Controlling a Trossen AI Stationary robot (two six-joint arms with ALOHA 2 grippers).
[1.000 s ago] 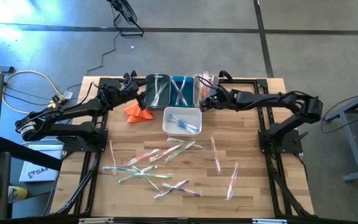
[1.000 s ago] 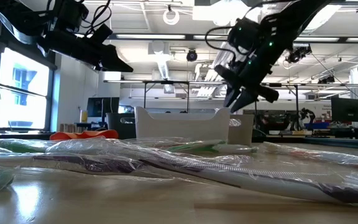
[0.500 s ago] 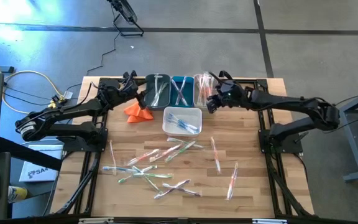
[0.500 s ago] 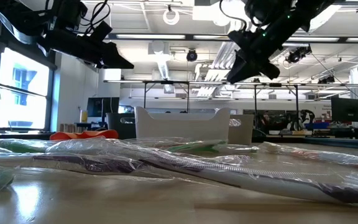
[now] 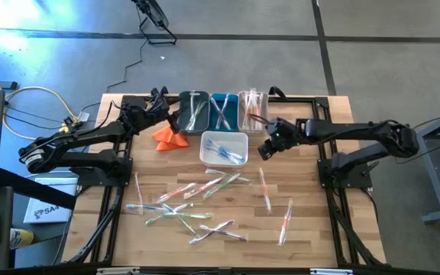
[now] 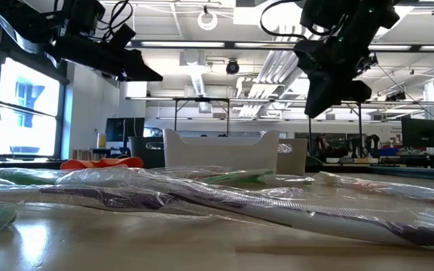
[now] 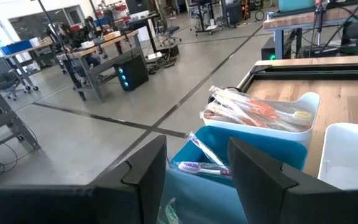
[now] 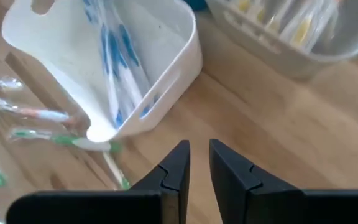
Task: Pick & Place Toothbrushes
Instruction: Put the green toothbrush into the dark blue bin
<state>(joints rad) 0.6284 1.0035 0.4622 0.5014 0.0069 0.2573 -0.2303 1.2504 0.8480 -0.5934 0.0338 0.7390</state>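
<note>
Tabletop (image 5: 312, 229): light wooden planks in a dark frame, seen whole in the high view.

Left arm: lies across the far left of the tabletop. Left gripper (image 5: 164, 101) hangs above the far edge beside the grey bin; fingers (image 7: 145, 171) partly open, nothing between them.

Right arm: reaches in from the right edge. Right gripper (image 5: 265, 149) hangs above bare wood, just right of the white bin; its fingers (image 8: 174, 163) stand narrowly apart with only a slim gap, holding nothing.

Bins, far edge, in a row: grey bin (image 5: 194, 111), blue bin (image 5: 222, 111), clear bin (image 5: 250, 109), each holding wrapped toothbrushes. In the left wrist view the clear bin's load shows orange and pale handles (image 7: 253, 112), and the blue bin (image 7: 222, 155) holds a purple-handled brush.

White bin (image 5: 224, 148): stands alone, nearer than the row, below the blue bin; several blue-handled toothbrushes (image 8: 120, 62) lie inside.

Orange folded cloth (image 5: 169, 136): on the wood left of the white bin, just beside the grey bin.

Loose toothbrushes (image 5: 182, 206): in clear wrappers, scattered over the near half of the tabletop. The main cluster, green, pink and whitish handles, lies left of centre; two orange-handled ones (image 5: 265, 188) lie apart toward the right.
</note>
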